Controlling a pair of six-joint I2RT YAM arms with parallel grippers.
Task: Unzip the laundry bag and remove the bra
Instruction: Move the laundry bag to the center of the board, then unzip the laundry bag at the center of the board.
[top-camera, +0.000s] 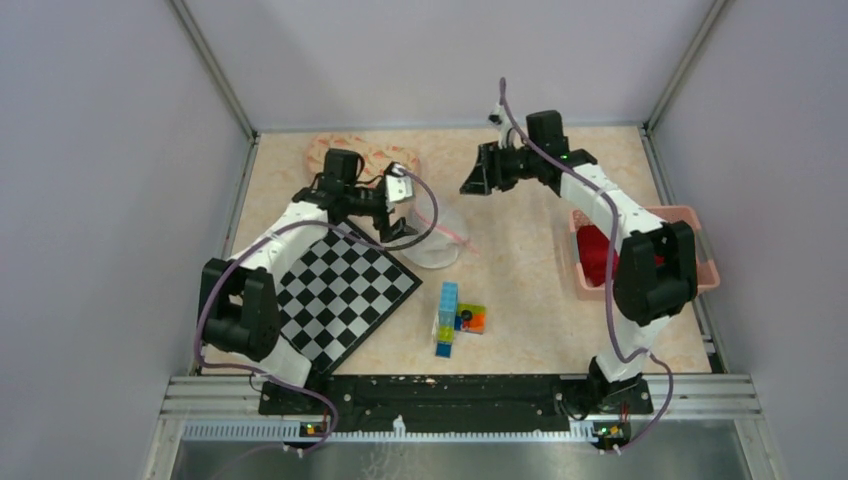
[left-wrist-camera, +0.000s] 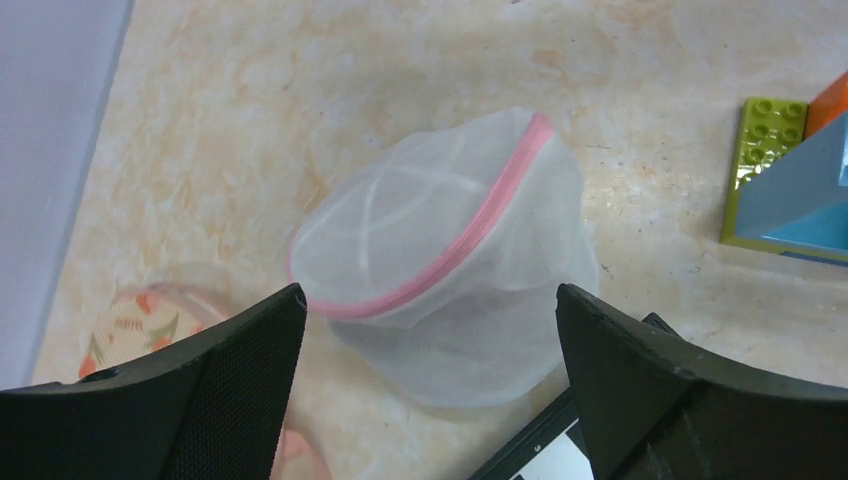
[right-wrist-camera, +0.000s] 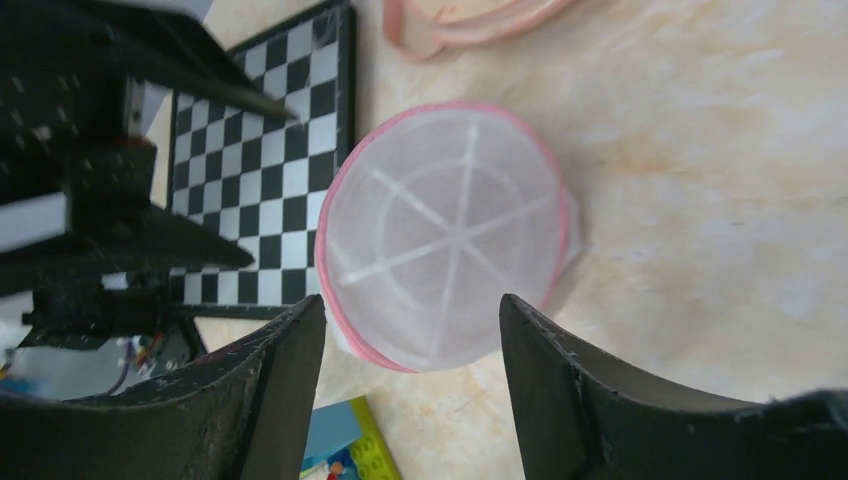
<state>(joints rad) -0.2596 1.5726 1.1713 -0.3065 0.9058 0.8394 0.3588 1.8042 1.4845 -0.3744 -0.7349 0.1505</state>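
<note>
The laundry bag (top-camera: 437, 240) is a round white mesh pouch with a pink zip band, lying on the table between the arms; it also shows in the wrist views (left-wrist-camera: 450, 250) (right-wrist-camera: 445, 225). Its pink zip (left-wrist-camera: 480, 225) runs closed around the rim. The bra is hidden; only white ribs show through the mesh. My left gripper (top-camera: 400, 212) hovers just left of and above the bag, jaws wide open (left-wrist-camera: 430, 292) with nothing between them. Apart from the bag, at the back right, my right gripper (top-camera: 475, 178) is open and empty (right-wrist-camera: 411, 300).
A checkerboard (top-camera: 340, 290) lies left of the bag, its corner close to it. Coloured toy bricks (top-camera: 455, 315) sit in front. A pink basket (top-camera: 700, 265) with something red stands at the right. A patterned pink dish (top-camera: 345, 150) is at the back left.
</note>
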